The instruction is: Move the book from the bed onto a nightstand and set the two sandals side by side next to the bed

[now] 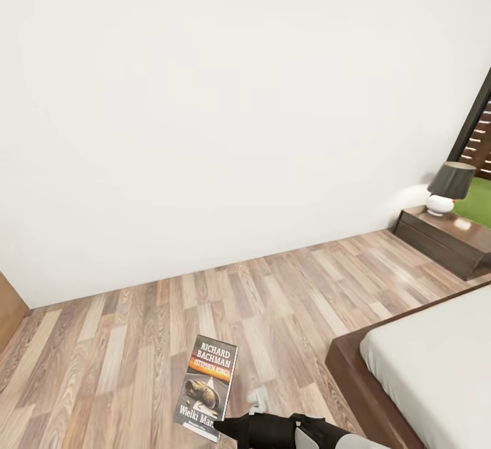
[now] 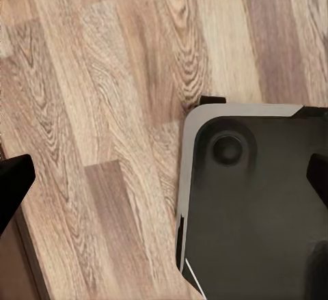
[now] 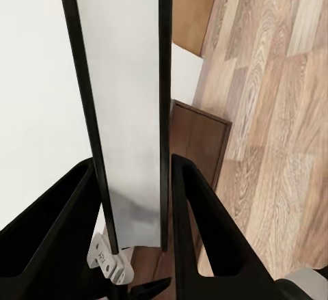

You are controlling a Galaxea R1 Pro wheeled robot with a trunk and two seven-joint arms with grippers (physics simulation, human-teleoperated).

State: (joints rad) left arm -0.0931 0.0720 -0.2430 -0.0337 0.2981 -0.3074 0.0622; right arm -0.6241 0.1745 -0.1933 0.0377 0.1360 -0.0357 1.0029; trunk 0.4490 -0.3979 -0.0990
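Observation:
The book (image 1: 208, 387), dark with an orange band and "Richard Bachman" lettering, hangs above the wood floor with my right gripper (image 1: 225, 427) shut on its lower edge. The right wrist view shows the book (image 3: 126, 95) edge-on, clamped between the two black fingers (image 3: 65, 225). The bed (image 1: 436, 367), a dark frame with a pale-grey mattress, lies to the right of the book. A nightstand (image 1: 447, 237) stands by the far wall beyond the bed. My left gripper (image 2: 165, 177) is open over the floor, its fingertips (image 2: 14, 184) far apart. The sandals are out of view.
A lamp (image 1: 447, 186) with a dark shade stands on the nightstand. A black-framed window (image 1: 481, 135) is at the right edge, a brown door (image 1: 10, 306) at the left. Plank floor (image 1: 170, 312) runs along the white wall. The robot's dark base (image 2: 260, 204) lies under the left gripper.

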